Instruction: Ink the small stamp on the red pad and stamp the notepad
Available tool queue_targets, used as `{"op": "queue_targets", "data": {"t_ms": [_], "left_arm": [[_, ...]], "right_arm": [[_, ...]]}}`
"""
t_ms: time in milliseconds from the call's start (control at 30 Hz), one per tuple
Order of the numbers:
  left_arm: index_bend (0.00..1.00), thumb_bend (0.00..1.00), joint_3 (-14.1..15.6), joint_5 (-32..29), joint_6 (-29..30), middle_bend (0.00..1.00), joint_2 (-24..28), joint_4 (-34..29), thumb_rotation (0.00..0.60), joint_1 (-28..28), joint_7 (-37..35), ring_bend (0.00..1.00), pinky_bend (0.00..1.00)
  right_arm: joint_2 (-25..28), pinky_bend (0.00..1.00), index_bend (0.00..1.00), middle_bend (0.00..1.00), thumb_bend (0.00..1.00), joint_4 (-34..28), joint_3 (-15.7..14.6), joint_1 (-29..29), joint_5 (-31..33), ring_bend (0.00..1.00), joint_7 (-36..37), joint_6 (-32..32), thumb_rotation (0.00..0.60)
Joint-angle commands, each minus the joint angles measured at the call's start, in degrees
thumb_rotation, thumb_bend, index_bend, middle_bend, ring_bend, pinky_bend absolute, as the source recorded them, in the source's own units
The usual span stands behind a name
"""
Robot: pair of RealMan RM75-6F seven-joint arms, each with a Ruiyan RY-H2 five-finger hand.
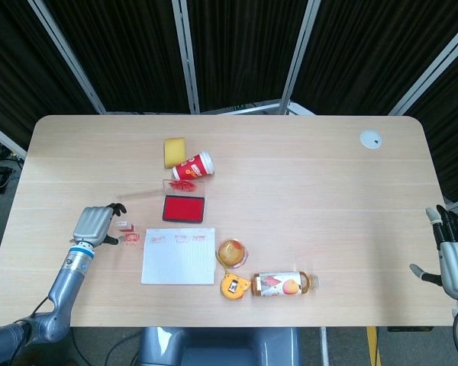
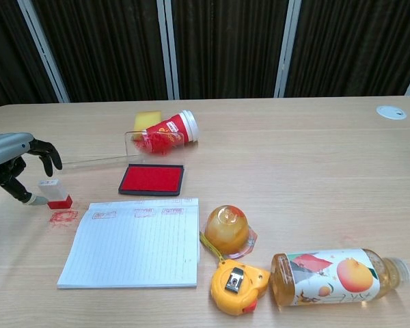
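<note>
Left of notepad, small stamp upright, left robot hand spread beside it
</note>
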Motion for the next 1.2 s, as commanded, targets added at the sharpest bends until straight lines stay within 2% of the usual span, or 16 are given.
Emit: {"op": "queue_targets", "data": {"t_ms": [33,300,1200], "left_arm": [[0.37,0.17,0.2,0.0,-0.1,0.39,-0.2,0.5,0.600,-0.2,-0.1,0.83,0.88],[0.41,0.26,0.8,-0.1,0.0,0.42,-0.6,1.5,0.600,-0.7,-0.2,0.83,0.88],[0.48,0.30,1.2,-1.5,-0.6,0.49,-2.3,4.3,0.600,-2.1,-0.2,0.83,0.88]], "right_arm": [[0.0,0.00,0.00,0.00,0.00,0.1,0.0,0.0,0.3,0.00,0.0,-0.2,0.600],[-0.1,0.00,0.00,0.00,0.00,0.4,0.1,0.1,0.9,0.00,0.0,-0.6,0.600],[-0.4,0.00,0.00,0.00,0.00,1.1,0.3,0.5,2.1,0.00,0.1,-1.3,0.600]]}}
